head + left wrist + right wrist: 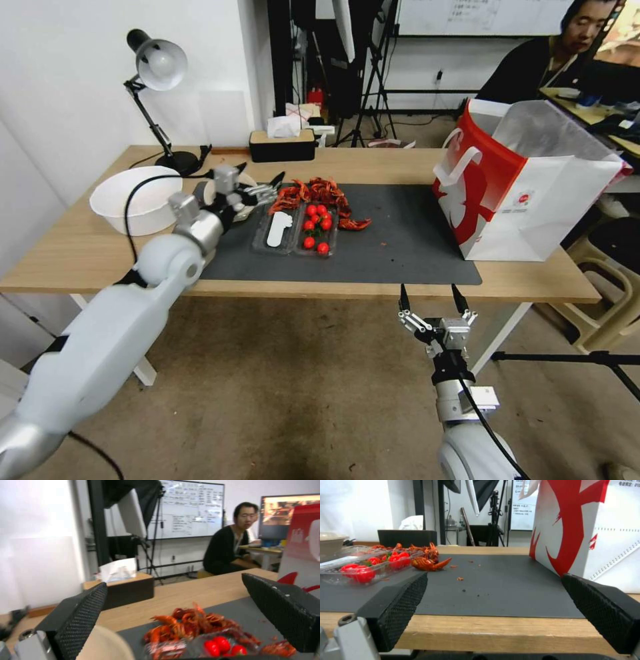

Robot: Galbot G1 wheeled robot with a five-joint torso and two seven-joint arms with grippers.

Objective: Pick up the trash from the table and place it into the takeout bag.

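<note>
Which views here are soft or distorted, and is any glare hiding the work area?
Head view: sharp, wide-angle bend at the edges, the table evenly lit, no glare. Left wrist view: soft throughout, the crayfish shells and cherry tomatoes smeared. Right wrist view: the mat crisp, the takeout bag bright but readable.

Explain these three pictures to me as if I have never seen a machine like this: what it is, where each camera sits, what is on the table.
This is a wheeled robot with two arms, each ending in a pincer. The wide picture comes from its head, looking down; the other two come from cameras on its wrists. The left pincer is open above the long light-wood table, next to a round beige lidded bowl. The right pincer hangs open before the table's front edge, holding nothing. On the dark grey mat lie red crayfish shells and a clear tray of cherry tomatoes. A large white bowl stands left, a red-and-white paper takeout bag right.
</note>
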